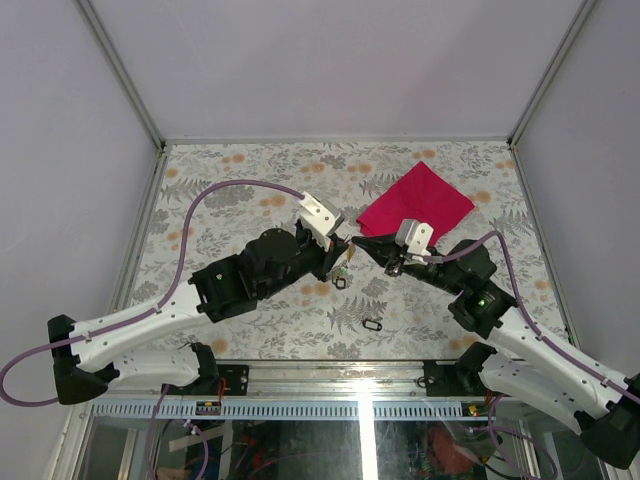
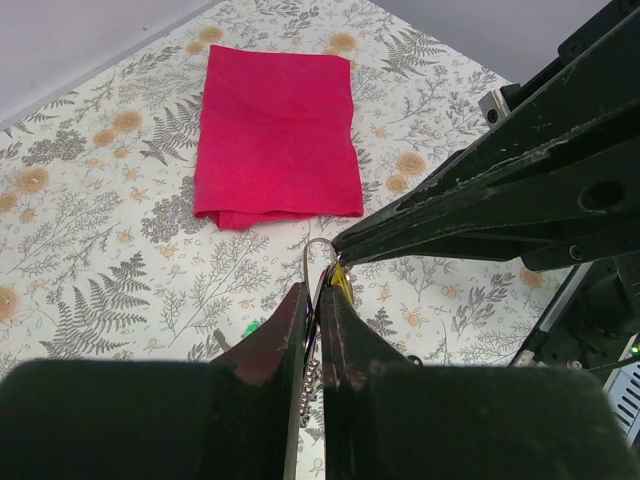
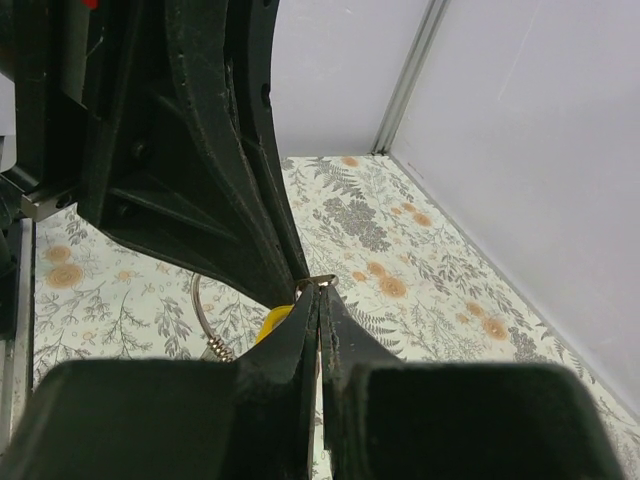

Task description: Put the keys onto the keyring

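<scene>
A red cloth [image 1: 415,200] lies flat on the floral tabletop [image 1: 230,165], toward the far right corner. The two arms meet just in front of the cloth's near-left edge.

The left claw [image 2: 318,298] is pressed almost together and pinches the keyring [image 2: 308,258], whose thin silver wire rises from between its fingers in a narrow loop. The yellow key [image 3: 272,322] hangs at that same spot, just beside the wire. The right claw [image 3: 320,298] is pressed fully together, and its tip comes in from the cloth's side to a small metal bit by the yellow key. Whether it grips that bit is too small to tell.

Each claw crowds the other: in the wrist views, the opposite arm's black fingers fill much of the picture and hide part of the ring.

One black-framed key [image 1: 340,283] hangs from the keyring, just below the meeting point. A second black-framed key [image 1: 373,325] lies on the tabletop, close to the tabletop's front edge. Only this second one is apart from the claws.

A purple cable [image 1: 240,185] arches above the left arm, to the left of the cloth. Pale walls with metal corner posts close in the back and both sides. Bare tabletop lies left of the cloth and behind it.

The ring's lower part is cut off by the left fingers.
</scene>
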### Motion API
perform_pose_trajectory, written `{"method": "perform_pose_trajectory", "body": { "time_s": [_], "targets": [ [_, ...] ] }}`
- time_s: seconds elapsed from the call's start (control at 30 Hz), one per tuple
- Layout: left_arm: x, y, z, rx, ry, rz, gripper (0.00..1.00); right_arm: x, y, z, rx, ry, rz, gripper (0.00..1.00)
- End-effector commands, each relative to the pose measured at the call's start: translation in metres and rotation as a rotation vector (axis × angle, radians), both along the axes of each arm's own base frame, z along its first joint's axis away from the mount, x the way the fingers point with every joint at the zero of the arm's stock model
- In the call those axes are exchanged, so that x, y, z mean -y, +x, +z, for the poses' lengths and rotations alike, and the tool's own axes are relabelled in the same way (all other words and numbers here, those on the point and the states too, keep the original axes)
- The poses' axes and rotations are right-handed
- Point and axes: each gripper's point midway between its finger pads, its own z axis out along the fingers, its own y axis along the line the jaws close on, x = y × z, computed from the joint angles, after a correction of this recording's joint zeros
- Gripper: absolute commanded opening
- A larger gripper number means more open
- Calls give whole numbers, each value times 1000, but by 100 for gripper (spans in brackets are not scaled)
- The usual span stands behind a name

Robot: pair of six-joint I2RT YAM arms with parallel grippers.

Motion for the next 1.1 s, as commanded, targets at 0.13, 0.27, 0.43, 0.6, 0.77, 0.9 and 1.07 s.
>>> {"method": "perform_pose_trajectory", "body": {
  "time_s": [0.13,0.27,0.43,0.6,0.77,0.9,1.07],
  "targets": [
    [18,-14,29,23,-85,-100,0,16,11,36,59,115,-112,0],
    [19,-14,26,18,-73,-102,0,18,11,39,55,129,-121,0],
    [18,-14,20,12,-50,-103,0,21,12,42,50,145,-138,0],
    [18,-15,16,12,-31,-108,0,25,14,43,47,150,-162,0],
    [18,-15,17,17,-28,-108,0,24,15,39,40,139,-163,0],
    [16,-17,17,23,-25,-114,0,25,16,33,34,120,-170,0],
    [12,-18,18,42,-16,-114,0,24,9,26,32,82,-141,0]
  ]
}}
